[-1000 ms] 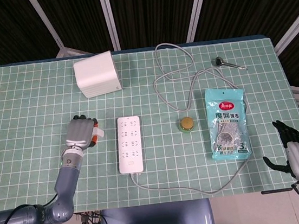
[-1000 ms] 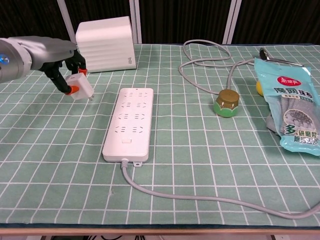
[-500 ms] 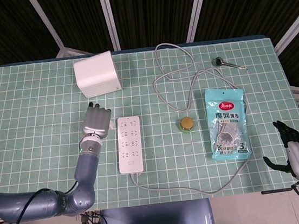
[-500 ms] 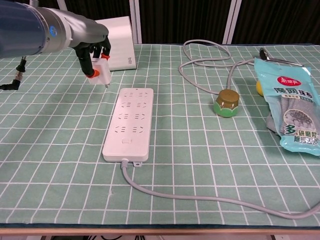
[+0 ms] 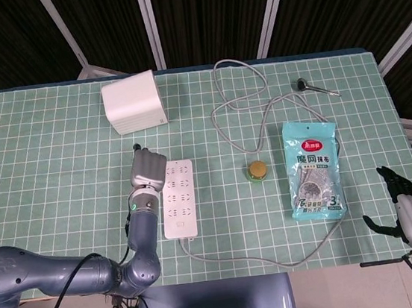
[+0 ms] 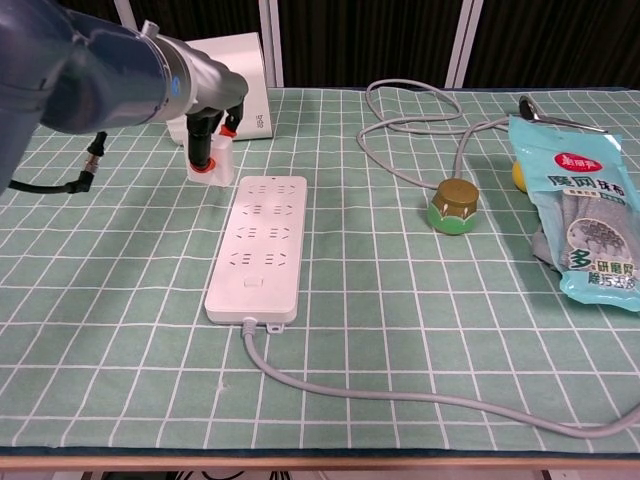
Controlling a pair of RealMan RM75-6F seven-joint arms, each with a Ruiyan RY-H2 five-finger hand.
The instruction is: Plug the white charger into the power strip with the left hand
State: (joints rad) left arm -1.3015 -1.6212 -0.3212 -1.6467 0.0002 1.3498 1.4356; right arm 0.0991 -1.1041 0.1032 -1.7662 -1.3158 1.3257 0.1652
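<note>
My left hand [image 5: 148, 169] [image 6: 212, 124] holds the white charger [image 6: 217, 162] upright in its fingers, just beyond and left of the far end of the white power strip [image 5: 177, 198] [image 6: 258, 244]. The charger hangs slightly above the cloth; its prongs are hidden. In the head view the hand covers the charger. The strip lies lengthwise on the green checked cloth, sockets up, its grey cable [image 6: 400, 396] running off toward the right. My right hand [image 5: 409, 212] rests open at the table's near right corner, holding nothing.
A white box [image 5: 134, 103] [image 6: 212, 88] stands behind the left hand. A grey cable loop [image 5: 245, 104], a small green-and-gold puck [image 5: 257, 169] [image 6: 452, 206], a blue bag of cleaning cloths and a metal tool [image 5: 316, 86] lie to the right.
My left hand has carried the charger rightward from the cloth left of the strip to the strip's far-left corner, turning it upright. The right hand has stayed still.
</note>
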